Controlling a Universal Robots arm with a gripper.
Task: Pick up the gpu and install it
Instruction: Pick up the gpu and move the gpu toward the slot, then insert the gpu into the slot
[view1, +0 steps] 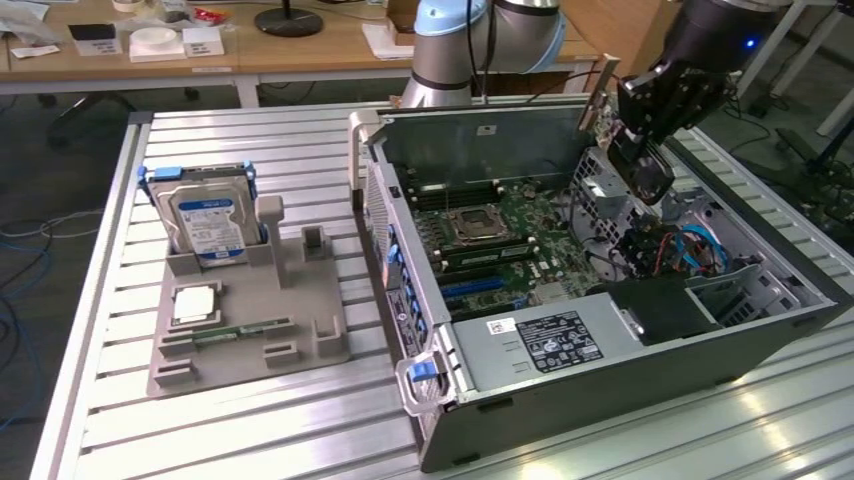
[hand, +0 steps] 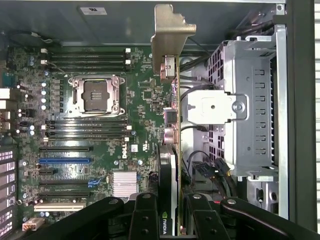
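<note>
The pick-up half of the job looks done. The gripper (view1: 649, 150) hangs over the open computer case (view1: 747, 330) with the gpu (hand: 170, 60) clamped between its black fingers (hand: 145, 215). They are drawn in tight on the card's two faces and hold nothing else.

The card hangs on edge, its pale metal bracket at the end away from the fingers. It is clear of the board below. In the wrist view it sits over the border between the motherboard (hand: 145, 100) and the silver drive cage (hand: 250, 100).

The install half is not yet done. The card sits in no slot, and the blue expansion slot (hand: 65, 161) and the black ones beside it stand bare, well apart from the card's line. The processor socket (hand: 97, 95) is also unfilled.

Out on the slatted table, the grey parts tray (view1: 307, 345) holds the hard drive (view1: 207, 215) upright and a slim green memory stick (view1: 240, 330) lying flat.

For writing, the card carries the green NVIDIA mark down by the fingers. The motherboard shows "DELL" printed in white near its middle. The hard drive has a blue-and-white label, and a white sticker (view1: 561, 340) lies on the grey metal power supply inside the case. The text on both is too small to read.
</note>
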